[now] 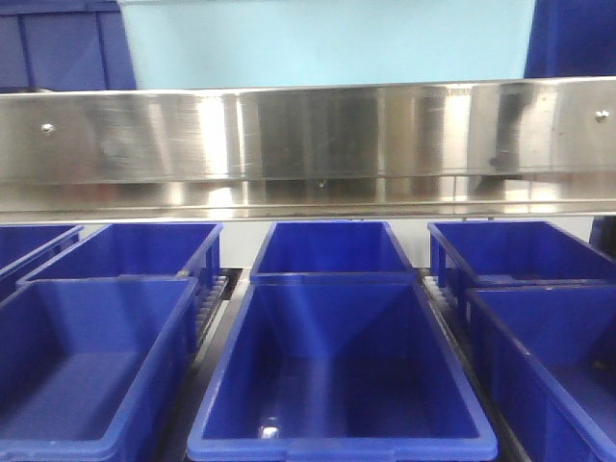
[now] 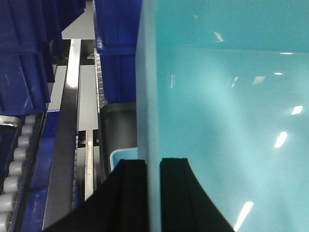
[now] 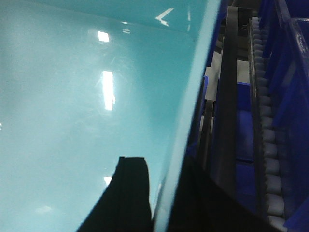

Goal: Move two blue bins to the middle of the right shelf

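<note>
A pale turquoise-blue bin [image 2: 222, 96] fills both wrist views, and its glossy inside [image 3: 72, 96] reflects ceiling lights. My left gripper [image 2: 153, 166] is shut on the bin's left wall, one black finger [image 2: 129, 193] outside and one inside. On the opposite rim, my right gripper [image 3: 161, 198] is shut with one finger [image 3: 133, 193] inside the bin and the other dark against the outer side. In the front view neither gripper shows. There, a pale blue surface [image 1: 327, 43] spans the top above the steel rail; I cannot tell if it is this bin.
A steel shelf rail [image 1: 308, 144] crosses the front view. Below it, several dark blue bins [image 1: 337, 375] sit in rows on roller tracks. Rollers [image 2: 19, 154] and more dark blue bins [image 2: 24, 48] flank the held bin on the left, and rollers [image 3: 265, 125] on the right.
</note>
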Robot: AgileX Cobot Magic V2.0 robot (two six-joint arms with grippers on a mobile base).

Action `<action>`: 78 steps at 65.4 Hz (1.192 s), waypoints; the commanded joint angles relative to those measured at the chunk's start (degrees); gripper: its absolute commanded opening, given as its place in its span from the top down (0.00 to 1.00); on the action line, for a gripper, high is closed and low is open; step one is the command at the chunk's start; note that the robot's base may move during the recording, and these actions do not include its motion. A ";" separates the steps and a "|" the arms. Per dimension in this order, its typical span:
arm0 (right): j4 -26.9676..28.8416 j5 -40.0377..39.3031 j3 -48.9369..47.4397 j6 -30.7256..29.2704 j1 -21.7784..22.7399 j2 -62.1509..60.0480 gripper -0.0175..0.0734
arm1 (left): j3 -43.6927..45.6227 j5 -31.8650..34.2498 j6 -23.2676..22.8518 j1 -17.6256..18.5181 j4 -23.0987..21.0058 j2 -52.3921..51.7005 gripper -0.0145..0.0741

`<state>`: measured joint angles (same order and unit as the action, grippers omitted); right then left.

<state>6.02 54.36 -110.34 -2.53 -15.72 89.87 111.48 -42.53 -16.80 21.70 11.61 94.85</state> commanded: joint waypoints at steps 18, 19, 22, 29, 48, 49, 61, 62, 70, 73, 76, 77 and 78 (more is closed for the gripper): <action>3.21 -1.28 -0.86 -1.52 -0.49 -0.84 0.97 | 0.70 4.91 -0.03 0.23 -1.92 -0.25 0.96; 3.21 -1.28 -0.86 -1.52 -0.49 -0.84 0.97 | 0.70 4.91 -0.03 0.23 -1.92 -0.25 0.96; 3.21 -1.28 -0.86 -1.52 -0.49 -0.84 0.97 | 0.70 4.91 -0.03 0.23 -1.92 -0.25 0.96; 3.21 -1.28 -0.86 -1.52 -0.49 -0.84 0.97 | 0.70 4.91 -0.03 0.23 -1.92 -0.25 0.96; 3.21 -1.28 -0.86 -1.52 -0.49 -0.84 0.97 | 0.70 4.91 -0.03 0.23 -1.92 -0.25 0.96; 3.21 -1.28 -0.86 -1.52 -0.49 -0.84 0.97 | 0.70 4.91 -0.03 0.23 -1.92 -0.25 0.96; 3.21 -1.28 -0.86 -1.52 -0.49 -0.84 0.97 | 0.70 4.91 -0.03 0.23 -1.92 -0.25 0.96; 3.21 -1.28 -0.86 -1.52 -0.49 -0.84 0.97 | 0.70 4.91 -0.03 0.23 -1.92 -0.25 0.96; 3.21 -1.28 -0.86 -1.52 -0.49 -0.84 0.97 | 0.70 4.91 -0.03 0.23 -1.92 -0.25 0.96; 3.21 -1.28 -0.86 -1.52 -0.49 -0.84 0.97 | 0.70 4.91 -0.03 0.23 -1.92 -0.25 0.96; 3.21 -1.28 -0.86 -1.52 -0.49 -0.84 0.97 | 0.70 4.91 -0.03 0.23 -1.92 -0.25 0.96; 3.21 -1.28 -0.86 -1.52 -0.49 -0.84 0.97 | 0.70 4.91 -0.03 0.23 -1.92 -0.25 0.96; 3.21 -1.28 -0.86 -1.52 -0.49 -0.84 0.97 | 0.70 4.91 -0.03 0.23 -1.92 -0.25 0.96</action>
<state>6.02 54.47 -110.34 -2.53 -15.72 89.87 111.48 -42.43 -16.80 21.70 11.61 94.85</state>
